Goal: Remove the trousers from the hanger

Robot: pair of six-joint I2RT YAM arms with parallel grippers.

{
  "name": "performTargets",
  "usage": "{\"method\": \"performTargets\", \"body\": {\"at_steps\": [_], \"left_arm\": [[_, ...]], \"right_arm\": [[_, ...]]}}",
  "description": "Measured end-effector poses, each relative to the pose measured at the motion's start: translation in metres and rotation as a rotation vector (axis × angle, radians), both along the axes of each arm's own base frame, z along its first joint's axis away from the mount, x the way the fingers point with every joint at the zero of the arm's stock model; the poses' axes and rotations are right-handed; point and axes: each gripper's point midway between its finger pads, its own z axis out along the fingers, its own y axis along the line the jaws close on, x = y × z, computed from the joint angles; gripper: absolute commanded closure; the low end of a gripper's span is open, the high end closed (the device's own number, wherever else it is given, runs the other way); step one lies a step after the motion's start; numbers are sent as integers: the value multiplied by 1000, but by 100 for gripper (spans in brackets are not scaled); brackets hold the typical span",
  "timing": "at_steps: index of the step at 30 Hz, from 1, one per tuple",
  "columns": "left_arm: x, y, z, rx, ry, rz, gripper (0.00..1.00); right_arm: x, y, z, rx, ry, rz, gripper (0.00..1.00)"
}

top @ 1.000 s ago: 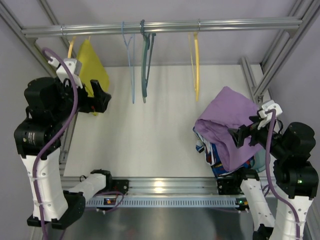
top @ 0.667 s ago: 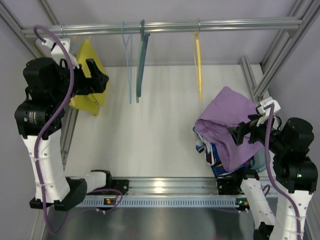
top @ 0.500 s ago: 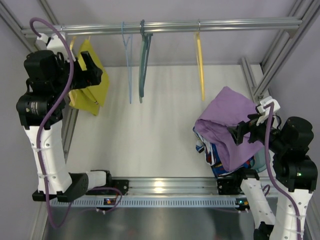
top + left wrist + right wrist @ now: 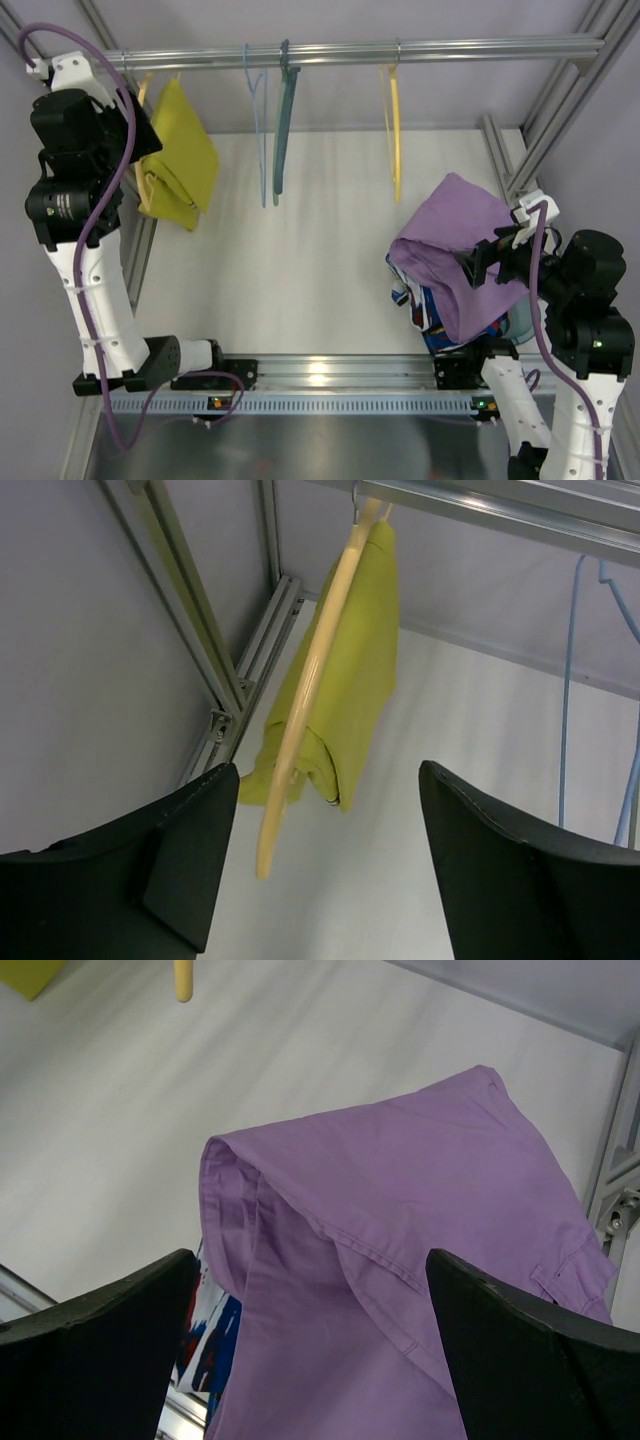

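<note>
The mustard-yellow trousers [image 4: 182, 150] hang folded over the yellow hanger [image 4: 146, 92] at the left end of the rail. In the left wrist view the hanger [image 4: 303, 705] is edge-on, with the trousers [image 4: 358, 670] draped on its right side. My left gripper [image 4: 143, 138] is open and empty, just left of the trousers; in its own view [image 4: 328, 880] the hanger's lower tip lies ahead, between the fingers [image 4: 185, 860]. My right gripper [image 4: 478, 268] is open and empty above the purple garment [image 4: 400, 1220].
A light blue hanger [image 4: 258, 130], a dark teal hanger [image 4: 283, 120] and a plain yellow hanger [image 4: 393, 120] hang from the metal rail [image 4: 450, 48]. The purple garment [image 4: 455, 235] lies over a patterned blue cloth [image 4: 425, 315] at right. Frame posts stand at both sides.
My left arm has risen and drawn back to the left, off the front of the trousers. The teal and plain yellow hangers swing slightly. The right arm has barely moved.
</note>
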Motion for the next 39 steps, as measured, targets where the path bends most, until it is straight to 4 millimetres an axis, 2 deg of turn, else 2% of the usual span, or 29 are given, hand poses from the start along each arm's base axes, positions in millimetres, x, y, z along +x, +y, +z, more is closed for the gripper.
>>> {"method": "performTargets", "body": {"at_steps": [3, 8, 13, 16, 19, 26, 34, 39], "left_arm": [[7, 12, -5, 10, 22, 29, 25], [32, 39, -24, -24, 78, 43, 29], [56, 73, -54, -161, 126, -22, 34], [64, 83, -65, -260, 130, -91, 36], [68, 76, -67, -357, 107, -201, 41], [71, 49, -62, -474, 45, -407, 41], [72, 26, -51, -584, -3, -564, 44], [77, 21, -54, -681, -7, -631, 48]], "right_arm": [[0, 0, 0, 1, 0, 2, 1], [0, 1, 0, 1, 0, 5, 1], [-1, 1, 0, 3, 0, 9, 1], [-1, 2, 0, 2, 0, 10, 1], [-1, 2, 0, 2, -1, 11, 1], [-2, 2, -1, -2, -7, 12, 1], [-3, 1, -3, -5, -4, 13, 0], [-3, 1, -4, -5, -4, 13, 1]]}}
